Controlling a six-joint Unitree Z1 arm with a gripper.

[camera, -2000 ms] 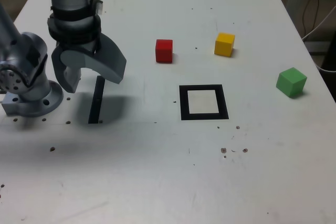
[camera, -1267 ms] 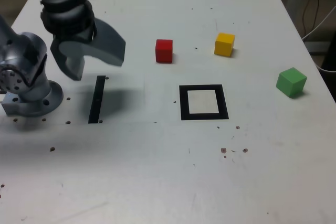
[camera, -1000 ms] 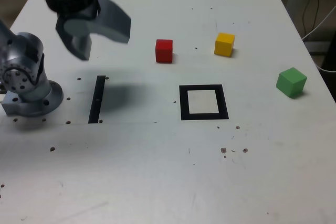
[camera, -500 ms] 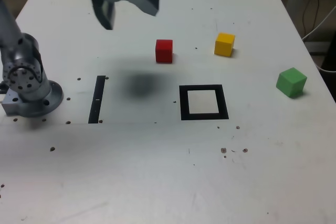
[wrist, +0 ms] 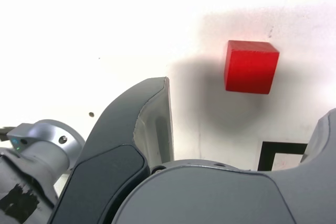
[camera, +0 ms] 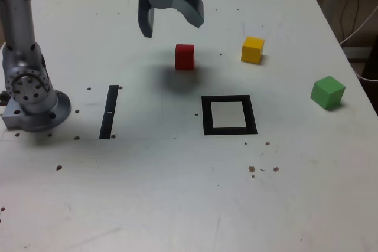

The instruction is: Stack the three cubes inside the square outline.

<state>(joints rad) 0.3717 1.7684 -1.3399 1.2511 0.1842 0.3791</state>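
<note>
The red cube (camera: pixel 184 57) sits on the white table, behind and to the left of the square outline (camera: pixel 229 114) in the exterior view. The yellow cube (camera: pixel 253 50) lies further toward the exterior view's right, and the green cube (camera: pixel 328 92) is near the right edge. My gripper (camera: pixel 172 26) hangs open above the table, almost directly over the red cube and apart from it. In the wrist view the red cube (wrist: pixel 251 66) lies ahead between the spread fingers (wrist: pixel 152 124), with nothing held. A corner of the square outline (wrist: pixel 277 150) also shows in the wrist view.
A straight black tape strip (camera: pixel 109 111) lies at the exterior view's left, beside the arm's grey base (camera: pixel 32 95). Cables hang beyond the table's right edge (camera: pixel 354 69).
The arm has swung from over the tape strip toward the exterior view's right and back, arriving above the red cube. The jaws stayed open and the cubes have not moved.
</note>
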